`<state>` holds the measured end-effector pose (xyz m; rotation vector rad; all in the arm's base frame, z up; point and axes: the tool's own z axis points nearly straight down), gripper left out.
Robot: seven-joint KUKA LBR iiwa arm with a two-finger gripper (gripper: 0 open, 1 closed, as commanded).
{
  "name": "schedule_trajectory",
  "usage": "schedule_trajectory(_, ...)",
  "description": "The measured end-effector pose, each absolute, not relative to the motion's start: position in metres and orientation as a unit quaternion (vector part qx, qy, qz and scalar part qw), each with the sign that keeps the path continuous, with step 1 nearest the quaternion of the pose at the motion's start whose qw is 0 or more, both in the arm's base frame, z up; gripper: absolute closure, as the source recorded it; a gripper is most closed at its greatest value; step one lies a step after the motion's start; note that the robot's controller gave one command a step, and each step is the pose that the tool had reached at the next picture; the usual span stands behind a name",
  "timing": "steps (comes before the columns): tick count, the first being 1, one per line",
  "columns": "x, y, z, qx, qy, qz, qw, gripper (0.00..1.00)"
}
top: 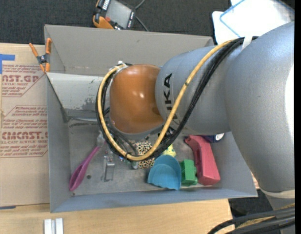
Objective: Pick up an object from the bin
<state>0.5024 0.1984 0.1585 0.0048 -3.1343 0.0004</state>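
A blue cup (pixel 165 175), green block (pixel 189 172) and pink plastic piece (pixel 206 162) sit bunched together; a purple spoon (pixel 85 166) lies well apart.

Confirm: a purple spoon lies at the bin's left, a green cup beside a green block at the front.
No: the camera view shows the cup is blue, not green. It sits beside the green block at the front; the purple spoon lies at the bin's left.

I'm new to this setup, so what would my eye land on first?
The arm with its orange cover hangs over the middle of the bin. At the lower right cluster a blue scoop, a green block and a pink angled piece; a purple spoon lies alone at lower left.
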Motion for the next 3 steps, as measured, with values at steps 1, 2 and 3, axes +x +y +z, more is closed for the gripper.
schedule_trajectory(1,0.505,0.197,0.163,0.000,-1.000,-0.001,0.000,0.00)
schedule_trajectory(2,0.524,0.245,0.071,0.189,-0.982,-0.001,0.001,0.00)
schedule_trajectory(3,0.522,0.241,0.132,0.220,-0.976,-0.002,-0.002,0.00)
